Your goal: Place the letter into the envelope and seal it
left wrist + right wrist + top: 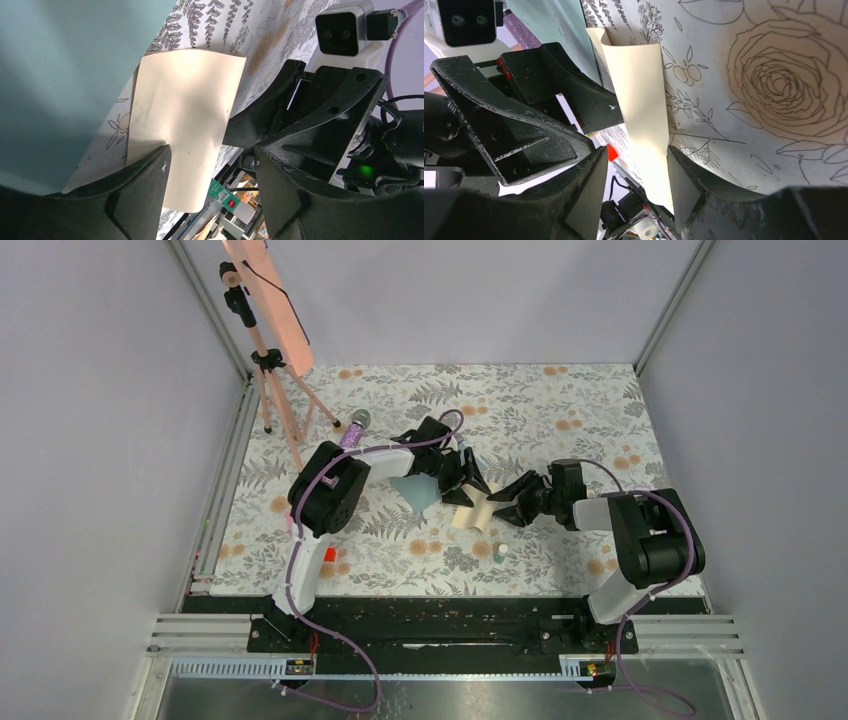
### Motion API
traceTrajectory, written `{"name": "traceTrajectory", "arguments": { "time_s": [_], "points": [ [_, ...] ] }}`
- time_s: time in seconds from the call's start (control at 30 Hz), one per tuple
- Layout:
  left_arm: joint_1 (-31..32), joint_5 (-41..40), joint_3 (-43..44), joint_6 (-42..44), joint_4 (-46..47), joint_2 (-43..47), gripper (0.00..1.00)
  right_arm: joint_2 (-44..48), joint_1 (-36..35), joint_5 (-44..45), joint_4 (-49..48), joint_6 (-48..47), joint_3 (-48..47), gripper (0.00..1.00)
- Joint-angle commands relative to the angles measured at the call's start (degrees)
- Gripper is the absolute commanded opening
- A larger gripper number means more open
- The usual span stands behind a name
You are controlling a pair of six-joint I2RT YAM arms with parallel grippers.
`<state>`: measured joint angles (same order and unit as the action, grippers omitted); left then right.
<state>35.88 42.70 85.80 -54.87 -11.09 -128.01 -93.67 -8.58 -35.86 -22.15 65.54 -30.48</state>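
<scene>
STEP: insertion not yet begun; the letter (185, 110) lies mid-table, outside the envelope (60, 75), just beside it at 4 o'clock | LEFT: left gripper (212, 155) jaws apart, holding nothing | RIGHT: right gripper (636, 150) jaws apart, astride the letter's edge, unclamped | NEXT: probably pinch the sheet — then feed it into the envelope's mouth | LETTER: pale tan, thin, curled — likely floppy.

Letter (468, 516) just right of envelope (420, 492); left gripper (467, 484) behind it, right gripper (501, 506) at its right.

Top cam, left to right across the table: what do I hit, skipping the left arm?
tripod → purple microphone → envelope → letter → right arm
</scene>
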Motion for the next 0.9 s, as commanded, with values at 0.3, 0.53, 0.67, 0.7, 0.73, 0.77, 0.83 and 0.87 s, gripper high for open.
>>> {"name": "traceTrajectory", "arguments": {
  "time_s": [0.3,0.53,0.67,0.7,0.73,0.77,0.83,0.87],
  "points": [
    [0.1,-2.3,-0.2,1.6,-0.9,-1.6,0.64,6.8,-0.3,-2.4,-8.3,2.5,-0.4,0.54],
    [0.1,-2.4,-0.7,1.6,-0.9,-1.0,0.64,7.9,-0.2,-0.5,-11.3,3.2,1.5,0.55],
    [0.1,-2.2,-0.5,1.8,-1.2,-0.8,0.64,7.2,-0.2,0.4,-8.5,2.8,1.5,0.56],
    [0.1,-2.3,-0.5,1.8,-1.2,-0.8,0.64,7.6,-0.2,1.5,-6.1,1.8,1.5,0.56],
    [0.1,-2.3,-0.5,1.8,-1.3,-0.8,0.64,8.2,-0.2,3.0,-2.9,0.5,1.3,0.57],
    [0.1,-2.2,-0.5,1.7,-1.3,-0.8,0.64,8.9,-0.2,4.8,1.2,-0.9,1.0,0.57],
    [0.0,-2.1,-0.5,1.5,-1.3,-0.9,0.64,9.9,-0.2,8.0,8.3,-4.2,0.0,0.58],
    [0.0,-2.1,-0.4,1.6,-1.3,-0.9,0.64,10.2,-0.2,9.2,12.5,-5.8,-0.6,0.58]
  ]
}}
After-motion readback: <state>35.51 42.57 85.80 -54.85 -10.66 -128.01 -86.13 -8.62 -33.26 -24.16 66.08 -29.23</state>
